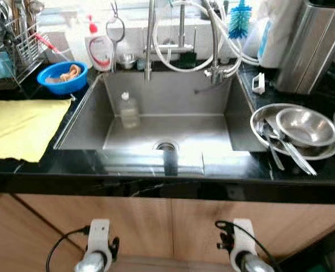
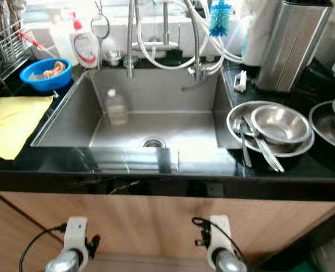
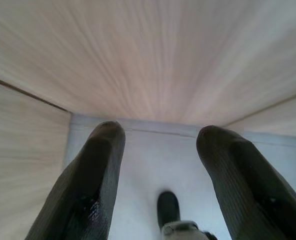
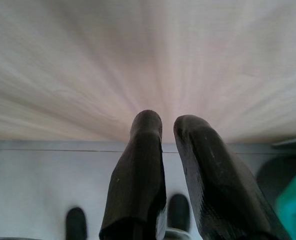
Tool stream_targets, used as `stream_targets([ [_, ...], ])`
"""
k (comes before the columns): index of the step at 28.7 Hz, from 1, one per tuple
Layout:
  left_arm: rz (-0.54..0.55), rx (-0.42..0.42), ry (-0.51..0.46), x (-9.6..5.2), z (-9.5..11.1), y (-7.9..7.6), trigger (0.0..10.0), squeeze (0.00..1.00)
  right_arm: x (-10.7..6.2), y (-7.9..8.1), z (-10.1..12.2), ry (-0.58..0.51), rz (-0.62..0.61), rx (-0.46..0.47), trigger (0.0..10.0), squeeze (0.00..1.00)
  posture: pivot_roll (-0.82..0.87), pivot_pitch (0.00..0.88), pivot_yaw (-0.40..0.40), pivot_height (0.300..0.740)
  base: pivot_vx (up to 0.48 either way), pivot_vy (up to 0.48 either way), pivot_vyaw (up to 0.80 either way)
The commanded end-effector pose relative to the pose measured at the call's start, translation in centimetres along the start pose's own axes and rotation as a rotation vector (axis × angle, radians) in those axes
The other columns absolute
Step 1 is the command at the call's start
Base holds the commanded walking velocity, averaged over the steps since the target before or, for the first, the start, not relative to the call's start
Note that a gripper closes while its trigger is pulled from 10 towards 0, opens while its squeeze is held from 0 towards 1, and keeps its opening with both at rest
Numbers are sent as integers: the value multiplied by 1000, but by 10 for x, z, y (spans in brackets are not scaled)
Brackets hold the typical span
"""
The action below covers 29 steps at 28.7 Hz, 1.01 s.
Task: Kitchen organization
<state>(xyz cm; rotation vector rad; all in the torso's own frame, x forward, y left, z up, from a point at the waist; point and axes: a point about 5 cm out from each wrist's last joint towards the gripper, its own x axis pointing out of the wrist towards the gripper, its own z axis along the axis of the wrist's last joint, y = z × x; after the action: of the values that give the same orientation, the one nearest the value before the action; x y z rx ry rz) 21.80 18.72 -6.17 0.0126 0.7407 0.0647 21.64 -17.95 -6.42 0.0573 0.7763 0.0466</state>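
Head view, sink (image 1: 235, 107): steel basin set in the black worktop (image 1: 303, 170); a clear plastic bottle (image 1: 128, 110) stands at its back left.
Head view, right edge: steel bowl (image 1: 305, 126) and spoons on a steel plate (image 1: 261, 122).
Head view, left edge: yellow cloth (image 1: 21, 127); blue bowl (image 1: 62, 76) behind it.
Left wrist view: left gripper (image 3: 160, 137) spread wide, holding nothing, before wooden cabinet doors (image 3: 153, 55).
Right wrist view: right gripper (image 4: 168, 125) nearly closed, a thin gap, holding nothing.

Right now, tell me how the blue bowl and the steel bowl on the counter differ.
The blue bowl sits left of the sink, near the dish rack; the steel bowl sits on the right. The blue bowl rests directly on the counter and holds something pale orange; the steel bowl looks empty and is nested in a larger steel dish with utensils. Both stand upright.
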Motion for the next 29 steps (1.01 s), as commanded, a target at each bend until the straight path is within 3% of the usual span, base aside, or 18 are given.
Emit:
stream_targets([
  [1,17,22,34,-3,-10,6,10000,0,0,5,-3,11,14,10,10000,0,-58,0,40,740,0,0,0],
  [13,24,9,40,-7,-17,16,10000,0,0,5,-3,13,19,4,10000,0,-63,0,37,740,-315,0,0],
  [29,24,35,46,-5,-13,17,10000,0,0,7,-4,-6,11,33,10000,0,-84,0,60,740,0,0,0],
])
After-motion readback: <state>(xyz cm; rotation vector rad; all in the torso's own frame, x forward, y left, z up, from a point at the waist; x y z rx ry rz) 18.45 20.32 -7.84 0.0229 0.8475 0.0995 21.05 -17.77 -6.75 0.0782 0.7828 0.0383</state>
